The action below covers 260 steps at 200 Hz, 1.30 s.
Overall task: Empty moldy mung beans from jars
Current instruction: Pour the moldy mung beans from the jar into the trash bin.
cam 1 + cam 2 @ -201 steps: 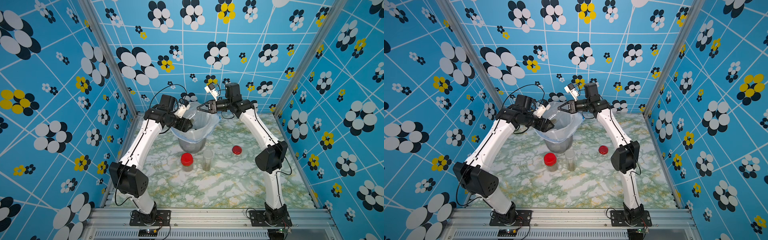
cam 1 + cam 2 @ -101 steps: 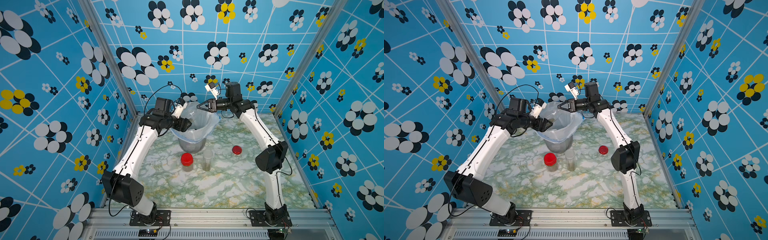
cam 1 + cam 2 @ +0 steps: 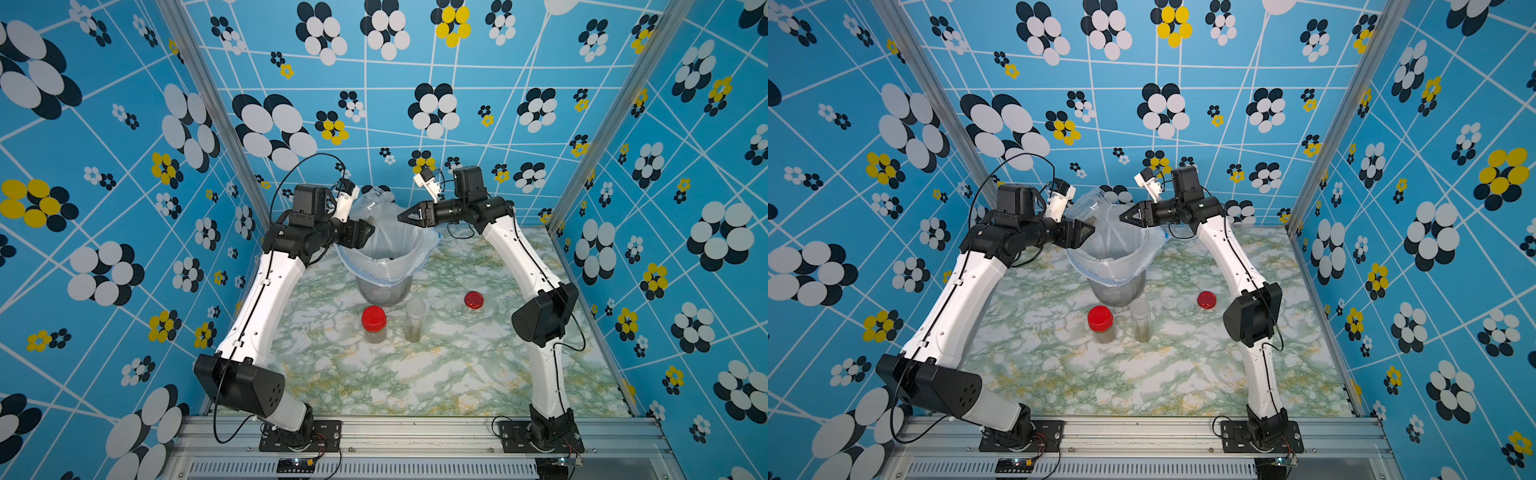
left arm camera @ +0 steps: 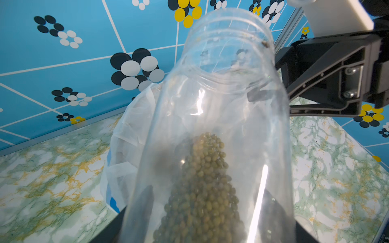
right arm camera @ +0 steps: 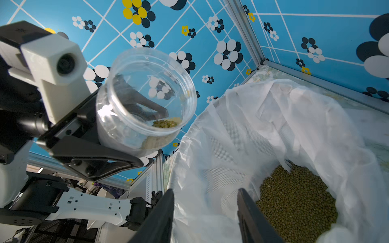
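Note:
My left gripper point(image 3: 365, 232) point(image 3: 1086, 230) point(image 4: 207, 214) is shut on a clear lidless jar point(image 3: 376, 199) point(image 3: 1090, 199) point(image 4: 214, 126) point(image 5: 145, 98), held tilted above the left rim of the bucket point(image 3: 384, 286). Moldy mung beans point(image 4: 202, 189) lie along the jar's lower wall. More beans point(image 5: 294, 199) are heaped in the white bag point(image 5: 273, 126) lining the bucket. My right gripper point(image 3: 401, 216) point(image 3: 1122, 216) point(image 5: 205, 202) hangs open over the bag's right rim with nothing between its fingers. A red-lidded jar point(image 3: 374, 326) and a taller lidless jar point(image 3: 414, 320) stand in front of the bucket.
A loose red lid point(image 3: 473, 300) point(image 3: 1206, 300) lies on the marble-patterned table point(image 3: 415, 374) to the right of the bucket. Patterned blue walls close the cell on three sides. The two grippers face each other closely over the bucket.
My right gripper has gone from shut to open above the bucket. The left arm's elbow has swung lower and outward, and the jar has stayed in its grip.

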{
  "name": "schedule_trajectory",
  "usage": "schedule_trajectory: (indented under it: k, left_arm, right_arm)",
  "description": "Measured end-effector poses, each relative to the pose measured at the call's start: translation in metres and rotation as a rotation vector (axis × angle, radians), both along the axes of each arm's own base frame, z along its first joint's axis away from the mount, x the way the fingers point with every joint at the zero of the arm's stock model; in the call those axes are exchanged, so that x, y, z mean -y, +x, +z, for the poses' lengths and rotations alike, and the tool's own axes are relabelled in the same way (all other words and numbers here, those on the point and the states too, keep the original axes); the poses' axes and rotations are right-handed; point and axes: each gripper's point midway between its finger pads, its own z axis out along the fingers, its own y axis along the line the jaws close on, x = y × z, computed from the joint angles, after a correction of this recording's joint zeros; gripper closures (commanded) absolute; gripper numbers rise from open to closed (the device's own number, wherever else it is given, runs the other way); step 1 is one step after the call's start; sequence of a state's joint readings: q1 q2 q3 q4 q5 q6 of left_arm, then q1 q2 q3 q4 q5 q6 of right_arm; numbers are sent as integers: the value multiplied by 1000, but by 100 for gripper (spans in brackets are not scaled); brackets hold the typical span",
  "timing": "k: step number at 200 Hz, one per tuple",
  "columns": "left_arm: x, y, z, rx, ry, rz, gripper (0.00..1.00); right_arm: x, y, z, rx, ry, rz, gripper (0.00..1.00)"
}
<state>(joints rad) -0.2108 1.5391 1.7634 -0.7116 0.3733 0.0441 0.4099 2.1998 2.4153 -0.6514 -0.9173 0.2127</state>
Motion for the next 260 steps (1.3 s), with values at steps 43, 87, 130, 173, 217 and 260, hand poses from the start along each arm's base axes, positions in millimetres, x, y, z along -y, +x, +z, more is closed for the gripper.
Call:
schedule_trajectory:
  k: [43, 87, 130, 173, 217, 260]
  left_arm:
    - [-1, -8, -5, -77, 61, 20, 62]
    - [-4, -13, -27, -204, 185, 59, 62]
    - [0, -17, -36, -259, 312, 91, 62]
    - [11, -7, -32, -274, 397, 101, 61]
    - [14, -6, -58, -369, 496, 98, 60]
    - [7, -11, -63, -394, 552, 113, 58]
  right_arm:
    - [9, 2, 1, 13, -51, -62, 45]
    - [28, -9, 35, 97, -94, -155, 45]
    - [42, -29, 56, 154, -129, -212, 45]
    - [49, -32, 41, 133, -180, -240, 44]
    - [59, -39, 30, 116, -224, -269, 44]
    - [68, -48, 34, 135, -233, -300, 43]
